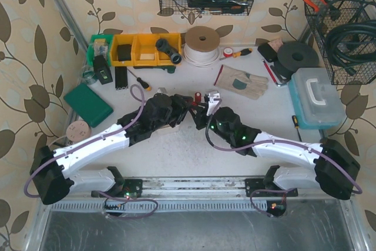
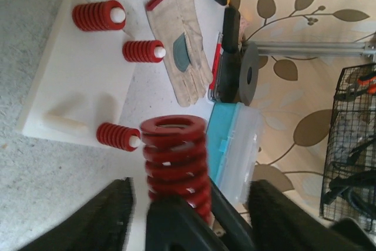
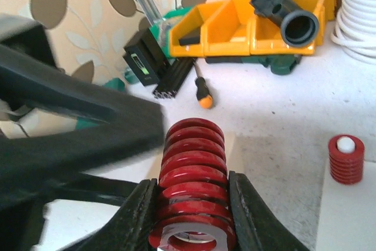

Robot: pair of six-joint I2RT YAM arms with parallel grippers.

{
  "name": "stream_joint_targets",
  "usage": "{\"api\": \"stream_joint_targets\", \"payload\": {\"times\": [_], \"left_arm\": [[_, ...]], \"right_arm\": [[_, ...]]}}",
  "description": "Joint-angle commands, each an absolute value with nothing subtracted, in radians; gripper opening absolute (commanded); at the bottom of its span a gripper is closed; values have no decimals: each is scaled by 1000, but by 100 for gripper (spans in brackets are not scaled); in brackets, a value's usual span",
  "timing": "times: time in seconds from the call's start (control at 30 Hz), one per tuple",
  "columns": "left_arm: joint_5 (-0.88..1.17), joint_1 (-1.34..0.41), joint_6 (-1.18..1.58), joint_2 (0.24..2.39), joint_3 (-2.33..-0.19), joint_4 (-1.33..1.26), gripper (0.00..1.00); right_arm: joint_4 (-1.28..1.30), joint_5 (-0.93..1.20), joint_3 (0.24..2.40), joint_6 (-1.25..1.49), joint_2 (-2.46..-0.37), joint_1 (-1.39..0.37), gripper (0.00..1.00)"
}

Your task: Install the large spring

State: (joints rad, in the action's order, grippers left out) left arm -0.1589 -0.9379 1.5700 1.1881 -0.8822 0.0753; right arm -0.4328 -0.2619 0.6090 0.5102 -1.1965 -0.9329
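Note:
The large spring (image 3: 192, 151) is a thick red coil held off the table, and my right gripper (image 3: 192, 183) is shut on its lower turns. In the left wrist view the same large spring (image 2: 173, 145) rises between my left gripper's (image 2: 191, 185) spread fingers, which stand open and clear of it on both sides. The right gripper's black fingers (image 2: 176, 221) clamp it from below. Beyond lies a white peg board (image 2: 76, 74) with three smaller red springs on pegs (image 2: 143, 51) and one bare white peg (image 2: 64, 123). In the top view both grippers meet at mid-table (image 1: 200, 109).
A work glove (image 2: 182, 45) and a blue box with a clear lid (image 2: 238, 151) lie past the board. Yellow bins (image 3: 235, 22), a black pipe fitting (image 3: 288, 13) and an orange-handled screwdriver (image 3: 202, 92) sit at the back. A green pad (image 1: 88, 104) lies far left.

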Motion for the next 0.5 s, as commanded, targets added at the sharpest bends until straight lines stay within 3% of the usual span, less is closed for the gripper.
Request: {"api": "stream_joint_targets", "payload": {"times": [0.0, 0.13, 0.3, 0.47], "left_arm": [[-208, -943, 1564, 1115, -859, 88, 63], [-218, -933, 1553, 1099, -859, 112, 76], [-213, -908, 1503, 1081, -878, 179, 78], [-213, -887, 1291, 1111, -1047, 486, 79]], "right_arm": [[-414, -259, 643, 495, -1222, -925, 0], [-403, -255, 647, 495, -1226, -926, 0], [-281, -212, 694, 511, -1215, -908, 0], [5, -174, 822, 490, -1206, -883, 0]]}}
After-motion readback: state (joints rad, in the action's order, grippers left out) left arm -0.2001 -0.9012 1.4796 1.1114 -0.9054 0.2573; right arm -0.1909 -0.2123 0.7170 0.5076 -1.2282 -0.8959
